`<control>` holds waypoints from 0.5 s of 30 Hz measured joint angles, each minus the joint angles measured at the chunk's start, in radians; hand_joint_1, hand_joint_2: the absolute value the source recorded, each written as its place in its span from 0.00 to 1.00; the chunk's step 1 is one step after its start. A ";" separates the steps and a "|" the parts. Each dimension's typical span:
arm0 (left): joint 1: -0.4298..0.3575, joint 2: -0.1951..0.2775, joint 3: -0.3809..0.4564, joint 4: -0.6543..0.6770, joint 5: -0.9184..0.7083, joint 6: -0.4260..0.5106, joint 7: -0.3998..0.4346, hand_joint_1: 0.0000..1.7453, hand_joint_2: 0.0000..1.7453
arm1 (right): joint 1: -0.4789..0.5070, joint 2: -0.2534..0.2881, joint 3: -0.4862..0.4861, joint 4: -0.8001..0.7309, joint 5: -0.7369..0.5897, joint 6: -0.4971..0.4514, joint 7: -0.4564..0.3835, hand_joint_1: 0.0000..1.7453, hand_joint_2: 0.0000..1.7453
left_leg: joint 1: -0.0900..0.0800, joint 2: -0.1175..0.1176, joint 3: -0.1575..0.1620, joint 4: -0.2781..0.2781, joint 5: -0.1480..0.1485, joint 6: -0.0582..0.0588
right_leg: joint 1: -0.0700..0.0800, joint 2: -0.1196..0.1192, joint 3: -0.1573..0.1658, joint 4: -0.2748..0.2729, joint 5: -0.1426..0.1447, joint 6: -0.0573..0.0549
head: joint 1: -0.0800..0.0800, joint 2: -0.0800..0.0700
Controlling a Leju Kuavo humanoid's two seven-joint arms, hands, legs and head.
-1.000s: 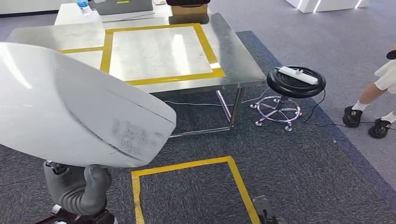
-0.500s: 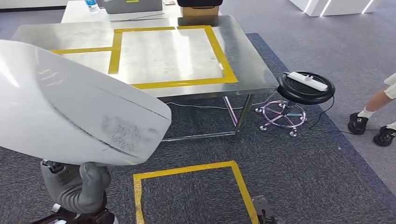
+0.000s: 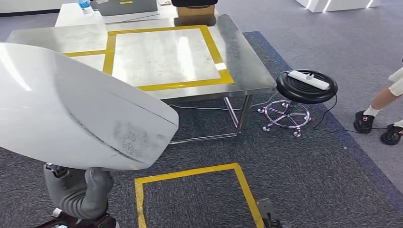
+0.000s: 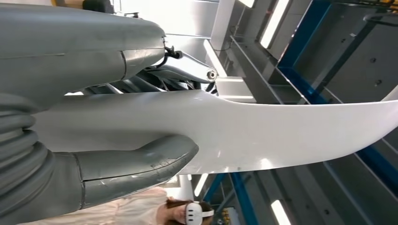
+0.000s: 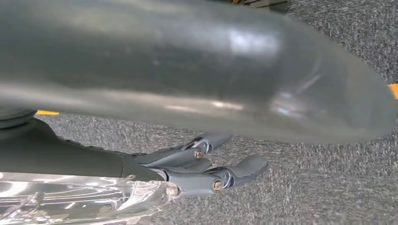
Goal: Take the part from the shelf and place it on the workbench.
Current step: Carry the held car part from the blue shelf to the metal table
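Currently:
left hand (image 4: 94,154): clamped on white part (image 3: 71,109), carrying it
right hand (image 5: 206,164): fingers apart, holding nothing
desk (image 3: 247,66): ahead, drop-off target

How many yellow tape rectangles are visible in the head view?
3: one large rectangle on the steel workbench, a second one beside it, partly hidden by the white part, and one on the carpet.

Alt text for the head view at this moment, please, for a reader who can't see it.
A large curved white part, held from below by the robot's left hand, fills the left foreground. Ahead stands a steel workbench marked with yellow tape, a taped square on the carpet before it. At right, a black stool carries a power strip.
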 joint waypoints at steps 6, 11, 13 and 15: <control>0.000 -0.001 0.000 0.000 0.001 -0.002 0.000 1.00 1.00 | -0.001 0.000 0.000 0.000 0.000 0.000 0.000 0.00 0.00 | 0.004 -0.001 0.033 -0.066 0.004 0.031 | 0.002 -0.002 -0.011 0.024 -0.025 0.032 | 0.010 0.000; 0.001 -0.002 0.000 0.000 0.002 -0.006 0.000 1.00 1.00 | 0.001 0.000 0.000 0.000 0.000 0.001 0.000 0.00 0.00 | 0.004 -0.001 0.040 -0.067 -0.002 0.042 | 0.000 -0.003 -0.143 0.278 -0.118 0.044 | 0.016 0.000; 0.001 -0.002 0.000 0.000 0.003 -0.007 0.000 1.00 1.00 | 0.001 0.000 0.000 0.000 0.000 0.002 0.000 0.00 0.00 | 0.005 -0.002 0.048 -0.066 -0.006 0.040 | 0.000 -0.004 -0.112 0.202 -0.058 0.041 | 0.016 0.000; 0.000 -0.002 0.000 0.000 0.003 -0.008 0.000 1.00 1.00 | -0.001 0.000 0.000 0.000 0.000 0.002 0.000 0.00 0.00 | 0.003 -0.003 0.056 -0.065 -0.013 0.033 | 0.000 -0.003 -0.047 0.066 0.002 0.037 | 0.016 0.000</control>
